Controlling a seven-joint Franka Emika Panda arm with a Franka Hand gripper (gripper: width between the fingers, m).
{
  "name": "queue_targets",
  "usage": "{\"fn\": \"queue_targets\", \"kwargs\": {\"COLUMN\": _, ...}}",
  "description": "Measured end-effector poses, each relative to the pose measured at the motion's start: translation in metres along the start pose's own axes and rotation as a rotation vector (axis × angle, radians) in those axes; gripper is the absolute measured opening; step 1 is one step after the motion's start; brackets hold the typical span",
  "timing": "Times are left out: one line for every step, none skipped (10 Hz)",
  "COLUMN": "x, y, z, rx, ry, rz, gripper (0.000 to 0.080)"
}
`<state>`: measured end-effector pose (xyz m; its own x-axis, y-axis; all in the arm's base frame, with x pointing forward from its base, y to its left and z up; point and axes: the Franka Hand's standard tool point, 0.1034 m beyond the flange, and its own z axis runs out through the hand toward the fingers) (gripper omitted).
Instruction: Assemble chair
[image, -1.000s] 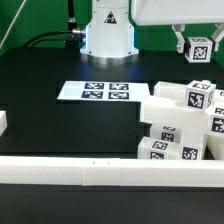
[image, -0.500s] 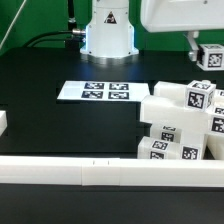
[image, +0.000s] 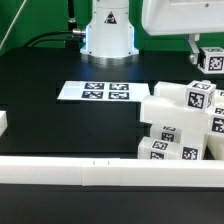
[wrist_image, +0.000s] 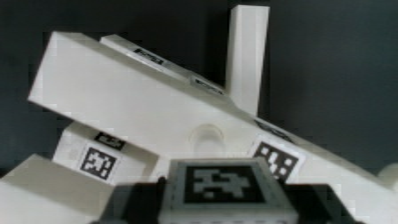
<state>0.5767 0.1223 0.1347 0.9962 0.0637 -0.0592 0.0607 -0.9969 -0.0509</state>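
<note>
Nearby, marker board (image: 95, 91) (flat) beside chair (image: 180, 125).

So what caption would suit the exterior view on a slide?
Claw holds a tagged white piece above the stacked chair parts.

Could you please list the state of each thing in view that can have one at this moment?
Two-finger gripper: raised above the table at the exterior view's right, jaws shut on a small white tagged chair piece.
Chunky white tagged chair assembly: resting on the black table, not held.
Thin flat white marker board: lying flat, untouched.
Long low white border rail: lying along the table's near edge.
</note>
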Motion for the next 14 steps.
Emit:
{"fn": "queue_targets", "kwargs": {"x": -0.0023, "y": -0.0008, "z": 0.0038, "rx": -0.001, "ry": -0.006, "rz": -0.002, "gripper": 0.0282}}
{"fn": "queue_targets", "kwargs": {"x": -0.003, "y": 0.0003, "z": 0.0073, "rx": -0.003, "ry": -0.011, "rz": -0.001, "gripper": 0.0282}}
{"fn": "queue_targets", "kwargs": {"x": -0.004, "y": 0.0008, "z": 0.0107, "rx": -0.004, "ry": -0.016, "rz": 0.0, "gripper": 0.0282}}
{"fn": "queue_targets", "kwargs": {"x": -0.0033, "y": 0.001, "z": 0.0109, "rx": -0.004, "ry": -0.011, "rz": 0.0, "gripper": 0.0282}}
{"fn": "queue_targets", "kwargs": {"x": -0.0031, "y": 0.001, "z": 0.0108, "rx": -0.004, "ry": -0.009, "rz": 0.0, "gripper": 0.0282}}
{"fn": "queue_targets", "kwargs": {"x": -0.0028, "y": 0.001, "z": 0.0108, "rx": -0.004, "ry": -0.008, "rz": 0.0, "gripper": 0.0282}}
{"fn": "queue_targets", "kwargs": {"x": -0.0019, "y": 0.0008, "z": 0.0108, "rx": -0.004, "ry": -0.005, "rz": 0.0, "gripper": 0.0282}}
{"fn": "queue_targets", "kwargs": {"x": -0.0012, "y": 0.0005, "z": 0.0108, "rx": -0.003, "ry": -0.002, "rz": 0.0, "gripper": 0.0282}}
{"fn": "queue_targets", "kwargs": {"x": -0.0012, "y": 0.0007, "z": 0.0108, "rx": -0.003, "ry": -0.002, "rz": 0.001, "gripper": 0.0282}}
{"fn": "queue_targets", "kwargs": {"x": -0.0012, "y": 0.0, "z": 0.0108, "rx": -0.001, "ry": 0.001, "rz": 0.023, "gripper": 0.0282}}
{"fn": "queue_targets", "kwargs": {"x": -0.0021, "y": 0.0007, "z": 0.0107, "rx": 0.002, "ry": -0.002, "rz": 0.033, "gripper": 0.0282}}
{"fn": "queue_targets", "kwargs": {"x": -0.0028, "y": 0.0024, "z": 0.0108, "rx": 0.001, "ry": -0.005, "rz": 0.034, "gripper": 0.0282}}
{"fn": "queue_targets", "kwargs": {"x": -0.003, "y": 0.0027, "z": 0.011, "rx": 0.001, "ry": -0.002, "rz": 0.035, "gripper": 0.0282}}
{"fn": "queue_targets", "kwargs": {"x": -0.0023, "y": 0.0031, "z": 0.012, "rx": 0.001, "ry": 0.007, "rz": 0.035, "gripper": 0.0282}}
